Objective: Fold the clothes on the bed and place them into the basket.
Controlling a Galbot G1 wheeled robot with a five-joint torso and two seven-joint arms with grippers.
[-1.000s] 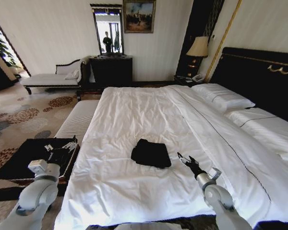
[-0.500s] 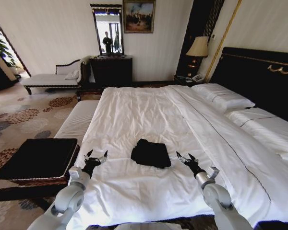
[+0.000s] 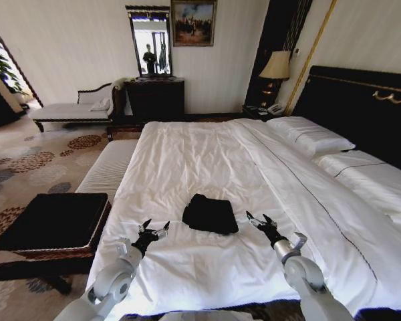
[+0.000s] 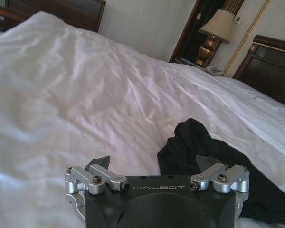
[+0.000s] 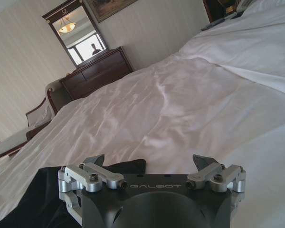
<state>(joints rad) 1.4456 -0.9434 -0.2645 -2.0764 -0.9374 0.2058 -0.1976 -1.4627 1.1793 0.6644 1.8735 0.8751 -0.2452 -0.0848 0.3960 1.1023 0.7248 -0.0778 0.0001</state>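
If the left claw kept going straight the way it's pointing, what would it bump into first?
Probably the folded black T-shirt. The left gripper, jaws open, hangs low over the white duvet and points toward the shirt's near edge. Depth is unclear, so it could brush the duvet first.

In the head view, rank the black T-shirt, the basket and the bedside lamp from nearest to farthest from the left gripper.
1. Black T-shirt, just right of the left gripper, on the bed.
2. Basket, on the floor to its left.
3. Lamp, far off beside the headboard.
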